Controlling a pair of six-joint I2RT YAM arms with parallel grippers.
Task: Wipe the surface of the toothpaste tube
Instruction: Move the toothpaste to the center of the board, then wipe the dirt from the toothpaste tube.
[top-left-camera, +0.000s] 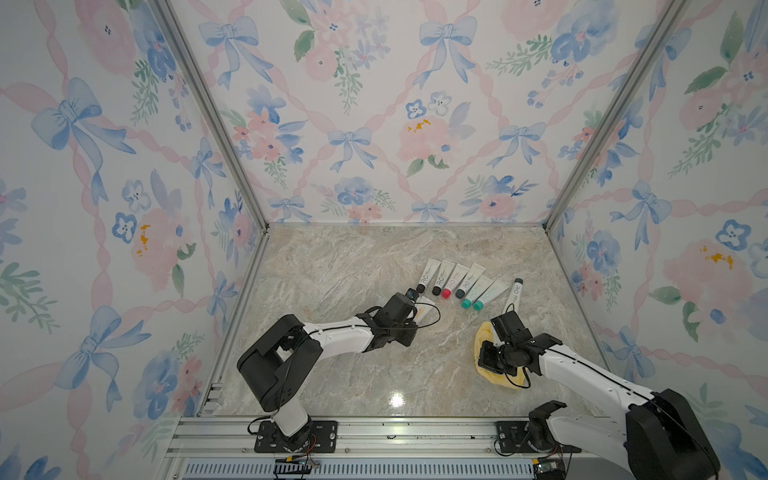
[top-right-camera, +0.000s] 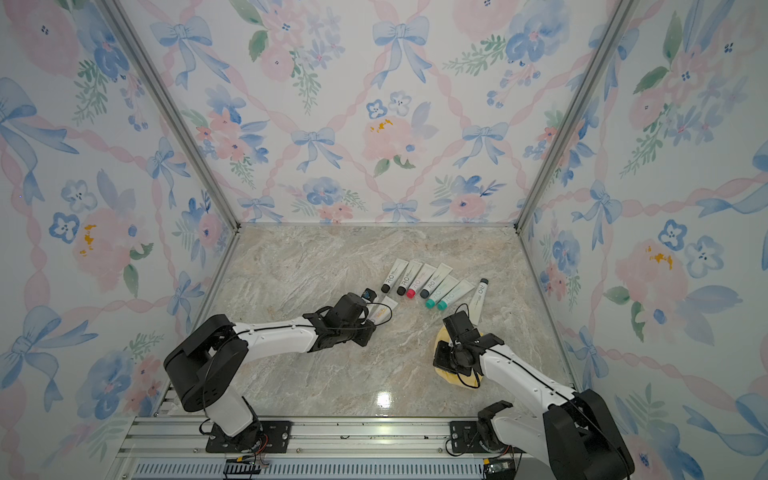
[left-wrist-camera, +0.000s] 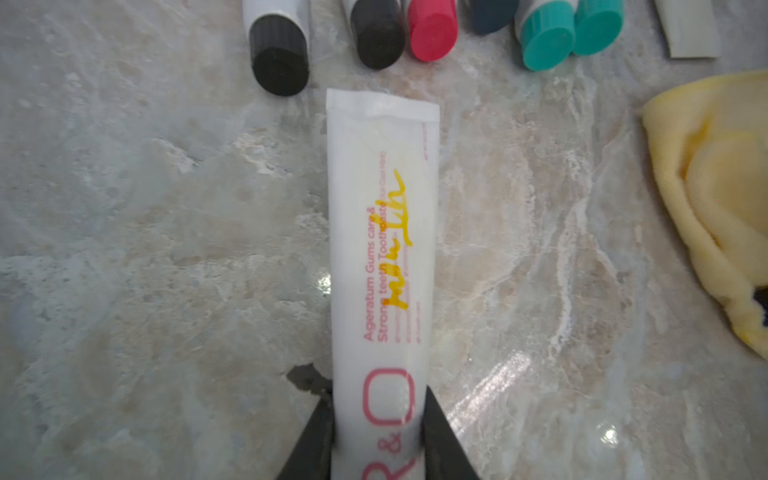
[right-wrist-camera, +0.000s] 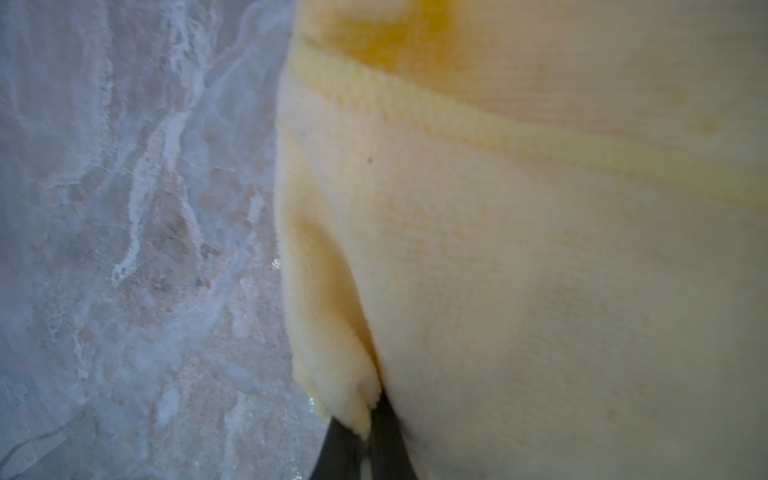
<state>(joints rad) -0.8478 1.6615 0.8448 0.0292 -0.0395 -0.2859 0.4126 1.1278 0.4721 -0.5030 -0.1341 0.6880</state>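
- We found the left gripper (left-wrist-camera: 378, 411) pinching the white plastic toothpaste tube (left-wrist-camera: 382, 208), with a black finger (left-wrist-camera: 311, 444) pressed against each side of the large pink lettering.
- A yellow handwritten scribble (left-wrist-camera: 397, 241) ran across the tube's printed text. The flat crimped end pointed away from the gripper.
- Reading the top views with twelve o'clock at the back wall, we placed that tube close to the middle of the beige marble-patterned tabletop (top-left-camera: 332, 291). We could not tell whether it rested on the marble or hung just above it.
- A row of six similar white tubes (top-left-camera: 461, 280) lay at about one o'clock from the held tube. Their caps were two black, one red, one dark and two teal.
- The held tube's crimped end stopped just short of the nearest black cap (left-wrist-camera: 280, 62), not touching it.
- A seventh tube with a dark cap (top-left-camera: 514, 296) lay alone at three o'clock from that row.
- The right gripper (right-wrist-camera: 365, 432) was pressed together on a fold of the soft yellow cloth (right-wrist-camera: 519, 249). The cloth sat bunched on the tabletop at four o'clock from the held tube, well apart from it.
- Floral wallpapered walls (top-left-camera: 374, 124) enclosed the table on three sides.
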